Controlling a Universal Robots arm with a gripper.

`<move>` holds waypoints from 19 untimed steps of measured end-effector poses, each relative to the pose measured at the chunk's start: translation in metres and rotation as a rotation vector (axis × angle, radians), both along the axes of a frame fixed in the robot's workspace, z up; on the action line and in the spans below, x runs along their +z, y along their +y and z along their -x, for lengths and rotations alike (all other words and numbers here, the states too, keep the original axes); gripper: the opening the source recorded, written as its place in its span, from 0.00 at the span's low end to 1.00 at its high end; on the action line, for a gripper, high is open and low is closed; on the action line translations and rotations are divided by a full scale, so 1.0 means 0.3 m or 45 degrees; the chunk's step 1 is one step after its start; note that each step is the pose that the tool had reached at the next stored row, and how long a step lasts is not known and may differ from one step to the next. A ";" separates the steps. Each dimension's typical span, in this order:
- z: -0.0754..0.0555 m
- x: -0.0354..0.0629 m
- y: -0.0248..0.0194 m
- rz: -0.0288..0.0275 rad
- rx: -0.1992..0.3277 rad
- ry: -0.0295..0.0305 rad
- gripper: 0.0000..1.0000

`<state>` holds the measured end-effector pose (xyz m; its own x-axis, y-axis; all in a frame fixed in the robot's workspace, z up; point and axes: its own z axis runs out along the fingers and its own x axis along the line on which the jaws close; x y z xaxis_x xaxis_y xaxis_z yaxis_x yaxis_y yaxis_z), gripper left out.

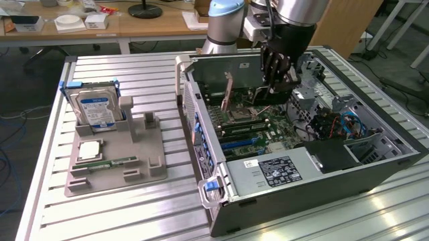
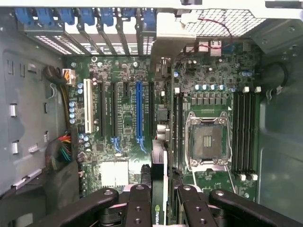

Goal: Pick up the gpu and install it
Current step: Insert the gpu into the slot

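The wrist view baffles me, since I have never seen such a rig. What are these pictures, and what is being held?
A robot arm ends in a gripper, a clamp. The exterior view is from a camera off the arm; the wrist view looks past the fingers into an open computer case. Clamped between them is the gpu, a thin card edge-on over the motherboard. Beside the case, on the table, a grey holder carries a hard drive, a processor chip and a memory stick.

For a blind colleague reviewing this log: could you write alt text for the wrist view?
The gripper holds a graphics card edge-on above the motherboard inside an open computer case. The card hangs between the long blue slot and the square processor socket.
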<state>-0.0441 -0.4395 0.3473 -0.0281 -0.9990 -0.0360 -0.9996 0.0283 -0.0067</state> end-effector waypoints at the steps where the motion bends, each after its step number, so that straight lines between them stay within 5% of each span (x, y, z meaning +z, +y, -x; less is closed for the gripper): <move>1: 0.000 -0.002 -0.007 -0.0030 0.000 -0.0003 0.26; 5: 0.004 -0.009 -0.037 -0.0140 0.001 -0.0013 0.26; 12: 0.026 -0.038 -0.042 -0.0143 0.009 -0.0096 0.26; 19: 0.044 -0.054 -0.070 -0.0148 0.021 -0.0097 0.26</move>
<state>-0.0575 -0.4604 0.3313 -0.0112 -0.9988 -0.0477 -0.9998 0.0119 -0.0141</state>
